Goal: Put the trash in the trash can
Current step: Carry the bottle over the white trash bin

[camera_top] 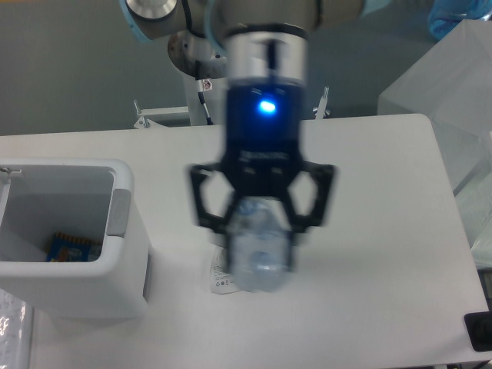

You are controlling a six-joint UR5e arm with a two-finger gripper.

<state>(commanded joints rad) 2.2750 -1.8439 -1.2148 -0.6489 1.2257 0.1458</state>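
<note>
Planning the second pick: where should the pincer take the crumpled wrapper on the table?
Come straight down onto the wrapper and pinch its raised crumpled ridge; it lies low on the table. Only its left edge shows now, behind the bottle held in the pincer.

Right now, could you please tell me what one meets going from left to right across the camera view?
White boxy plastic bin → black two-finger pincer clamped on the crushed clear bluish plastic bottle → translucent box at the table's right edge.
</note>
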